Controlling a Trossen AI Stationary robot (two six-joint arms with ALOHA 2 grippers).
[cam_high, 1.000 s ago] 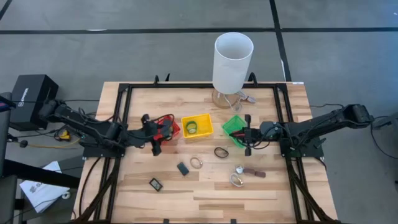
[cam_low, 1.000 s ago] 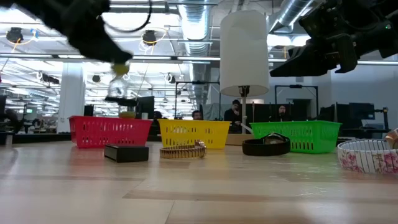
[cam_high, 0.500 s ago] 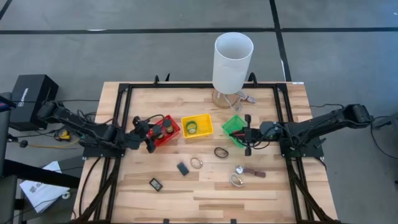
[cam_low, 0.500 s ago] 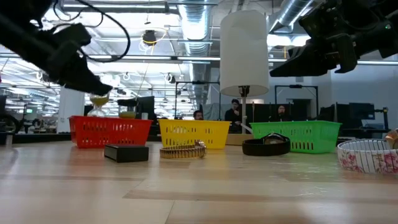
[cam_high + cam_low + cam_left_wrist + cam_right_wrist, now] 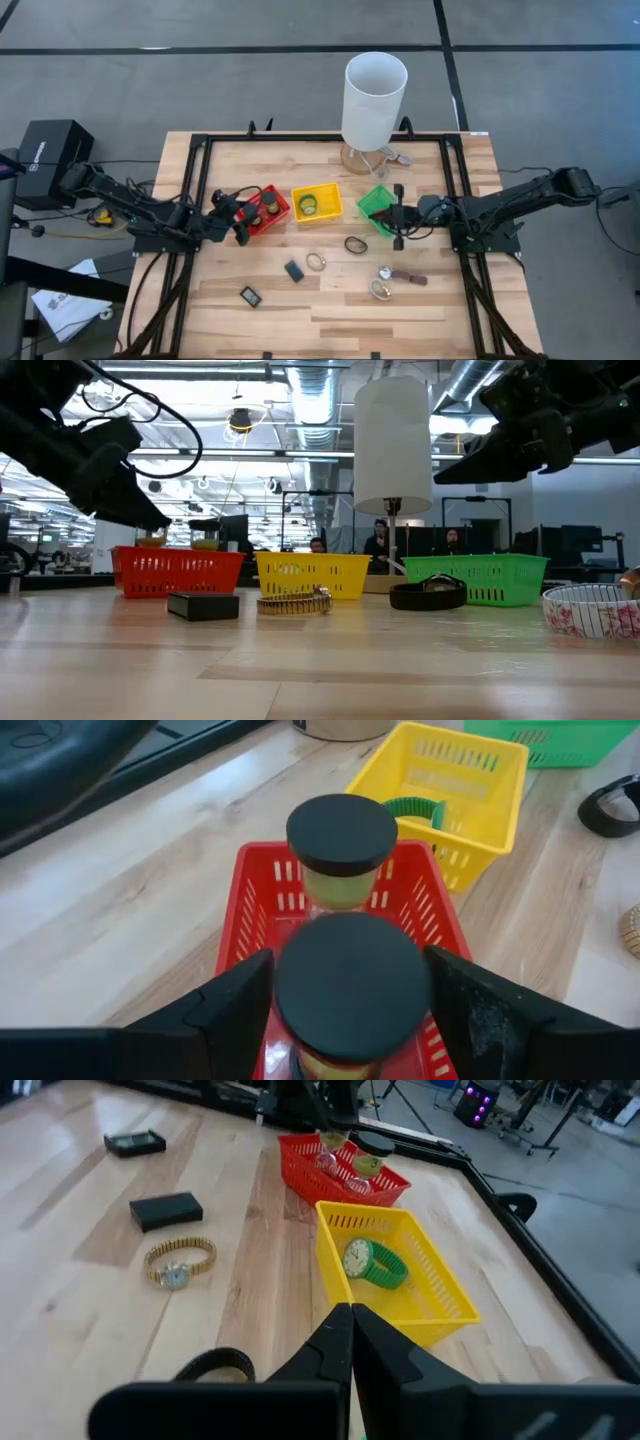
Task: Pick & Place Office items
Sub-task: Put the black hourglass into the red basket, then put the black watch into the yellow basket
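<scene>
Three baskets stand in a row across the table [image 5: 330, 300]: red basket [image 5: 268, 208], yellow basket [image 5: 317, 203], green basket [image 5: 378, 208]. Behind them rises a tall white cylinder [image 5: 374, 98]. Two black-capped hourglasses [image 5: 342, 845] stand in the red basket, and a green watch [image 5: 372, 1263] lies in the yellow one.

Loose on the table nearer the front lie a black box [image 5: 294, 270], a gold watch [image 5: 316, 261], a dark strap ring [image 5: 355, 244], a small framed piece [image 5: 250, 295] and, toward the right, a brown strap [image 5: 408, 279] with a silvery piece [image 5: 384, 272] and a patterned ring [image 5: 380, 290].

The left tool [image 5: 240, 217] is at the red basket's outer end, its fingers [image 5: 225, 1005] spread to either side of the nearer hourglass cap without pressing on it. The right tool [image 5: 397, 225] hangs clenched and empty over the green basket.

A second ago the left tool was over the red basket with an hourglass in its grip; that hourglass now stands in the basket and the tool has pulled back toward its own side. The right arm has not moved.
</scene>
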